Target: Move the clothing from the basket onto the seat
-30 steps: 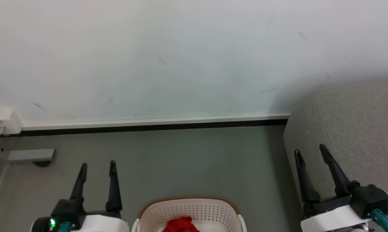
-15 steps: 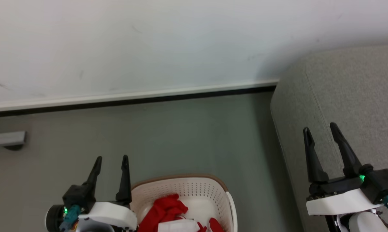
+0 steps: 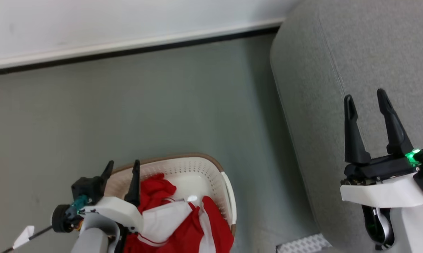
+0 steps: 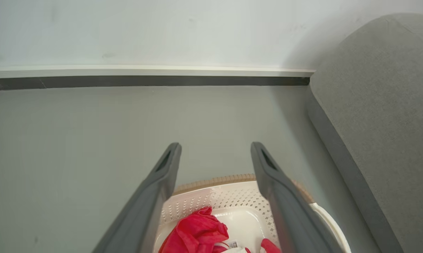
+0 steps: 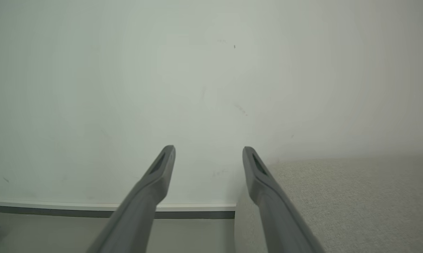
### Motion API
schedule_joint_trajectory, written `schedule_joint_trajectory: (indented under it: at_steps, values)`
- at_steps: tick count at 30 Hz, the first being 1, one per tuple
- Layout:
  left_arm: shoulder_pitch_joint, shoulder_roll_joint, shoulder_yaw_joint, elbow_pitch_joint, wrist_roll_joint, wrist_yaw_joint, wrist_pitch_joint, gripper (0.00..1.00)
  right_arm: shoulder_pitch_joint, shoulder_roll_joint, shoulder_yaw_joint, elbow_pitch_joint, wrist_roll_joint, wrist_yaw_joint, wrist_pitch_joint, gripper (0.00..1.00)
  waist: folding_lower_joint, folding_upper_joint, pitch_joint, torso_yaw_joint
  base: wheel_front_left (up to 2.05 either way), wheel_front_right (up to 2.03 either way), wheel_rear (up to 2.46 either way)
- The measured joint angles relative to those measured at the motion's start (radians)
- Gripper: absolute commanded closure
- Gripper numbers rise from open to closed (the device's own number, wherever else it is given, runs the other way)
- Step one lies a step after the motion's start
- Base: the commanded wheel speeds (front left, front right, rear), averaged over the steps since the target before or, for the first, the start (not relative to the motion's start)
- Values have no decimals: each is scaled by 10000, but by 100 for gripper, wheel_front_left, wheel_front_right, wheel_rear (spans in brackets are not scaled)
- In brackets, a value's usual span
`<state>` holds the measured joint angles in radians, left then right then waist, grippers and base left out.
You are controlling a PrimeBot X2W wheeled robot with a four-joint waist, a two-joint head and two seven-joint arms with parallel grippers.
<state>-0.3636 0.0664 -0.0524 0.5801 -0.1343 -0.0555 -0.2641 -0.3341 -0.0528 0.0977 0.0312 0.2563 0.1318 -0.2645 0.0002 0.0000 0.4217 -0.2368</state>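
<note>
Both the left gripper (image 3: 123,164) and right gripper (image 3: 365,95) are gaping empty. We are lining the left over the basket (image 3: 197,157) holding the heaped clothing (image 3: 157,191), beside the seat (image 3: 338,52). We are favouring a deep pinch, clear of the rim.

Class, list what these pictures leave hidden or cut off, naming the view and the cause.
The clothing: head view, bottom edge cuts it and the left gripper's wrist covers part; garment count unclear.
The basket: head view, near side below the bottom edge; left wrist view, fingers cover its sides.
The seat: runs off the head view's top and right edges.
Pale textured patch: bottom edge cuts it; unidentifiable.
</note>
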Motion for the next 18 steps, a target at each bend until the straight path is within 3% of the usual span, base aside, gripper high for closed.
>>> schedule_joint_trajectory:
  at_steps: [9, 18]
  values:
    - [-1244, 441, -77, 2554, 4, -420, 0, 0, -461, 2, -61, -598, 531, 0, -2, 0, 0, 0, 1430, -808, 0, 0, 0]
    - [-2580, 945, -422, 5148, 178, -512, 215, 0, -845, 4, -12, -988, 826, 0, 0, 0, -1, 0, 2625, -1481, 0, 0, 0]
